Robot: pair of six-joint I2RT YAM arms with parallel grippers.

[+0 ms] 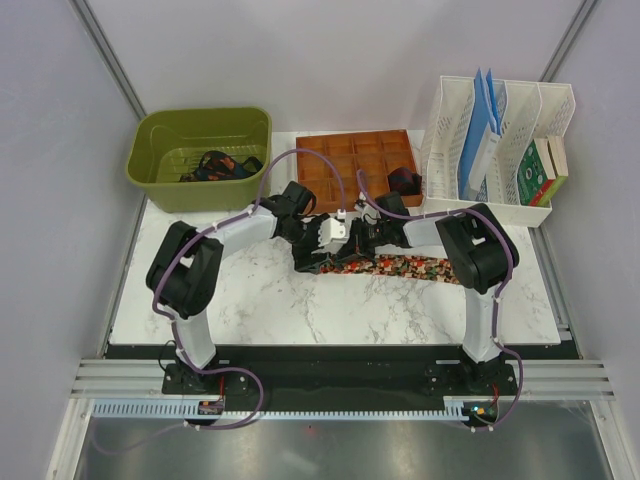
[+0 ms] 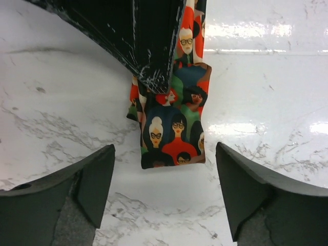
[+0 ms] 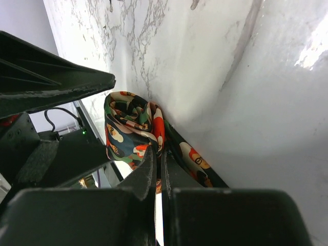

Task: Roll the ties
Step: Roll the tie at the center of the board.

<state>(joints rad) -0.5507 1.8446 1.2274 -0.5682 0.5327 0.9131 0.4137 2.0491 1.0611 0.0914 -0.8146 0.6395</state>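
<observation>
The speckled tie (image 1: 410, 267) lies as a strip along the marble table, its left end under both grippers. In the left wrist view its end (image 2: 173, 138) shows faces in red, green and black. It lies flat between my open left fingers (image 2: 87, 179), not touching them. My left gripper (image 2: 164, 192) is open and empty just above the table, also seen from the top (image 1: 327, 240). My right gripper (image 3: 160, 156) is shut on a folded, partly curled part of the tie (image 3: 130, 125), and it faces the left one (image 1: 355, 243).
A green basin (image 1: 150, 170) at the back left holds dark ties (image 1: 215, 165). A brown compartment tray (image 1: 345, 160) holds one dark roll (image 1: 405, 182). A white file rack (image 1: 520, 205) with books stands at the back right. Purple cables loop over both arms.
</observation>
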